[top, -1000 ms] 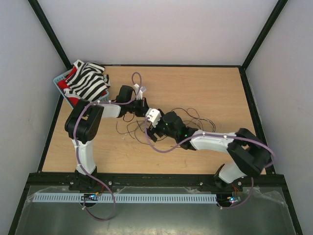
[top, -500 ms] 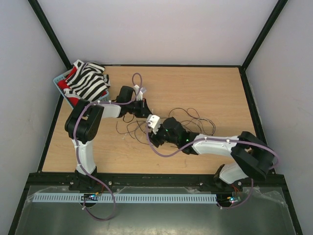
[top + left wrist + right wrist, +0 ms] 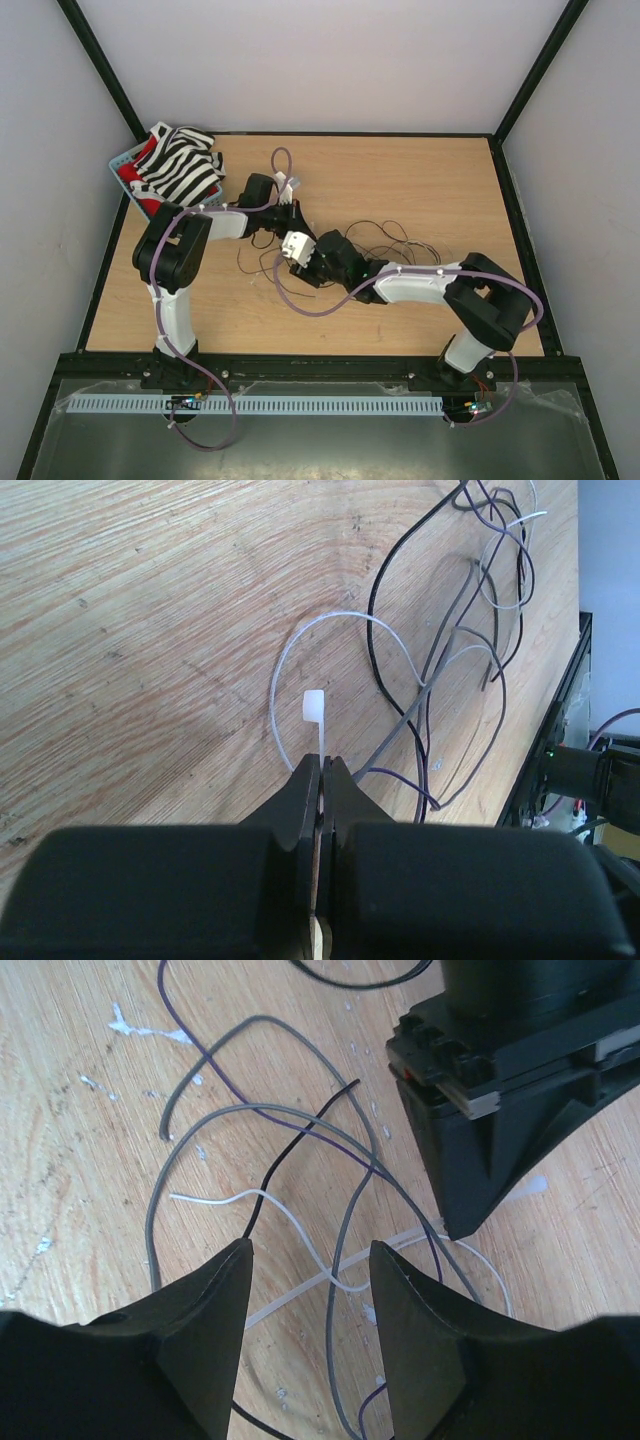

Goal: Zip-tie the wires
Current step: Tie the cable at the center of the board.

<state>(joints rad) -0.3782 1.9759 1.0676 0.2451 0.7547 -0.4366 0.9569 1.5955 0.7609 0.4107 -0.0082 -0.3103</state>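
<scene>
Right gripper [image 3: 310, 1252] has swung left to just beside the left gripper [image 3: 322, 765], jaws narrowed to half-open astride the thin dark-and-pale wires [image 3: 372, 1167] lying mid wooden table [image 3: 400, 180]; left jaws pinch the white plastic zip tie [image 3: 314, 706], so looping looks imminent.

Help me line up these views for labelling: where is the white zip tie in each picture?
Top external: too small to see; it sits at the left pincer, mid-table.
Left wrist: zip tie centre, head up, strap clamped in the shut pincer.
Right wrist: zip tie low centre, pale strap slanting toward the left pincer.
Shared landmark: the wires.
</scene>
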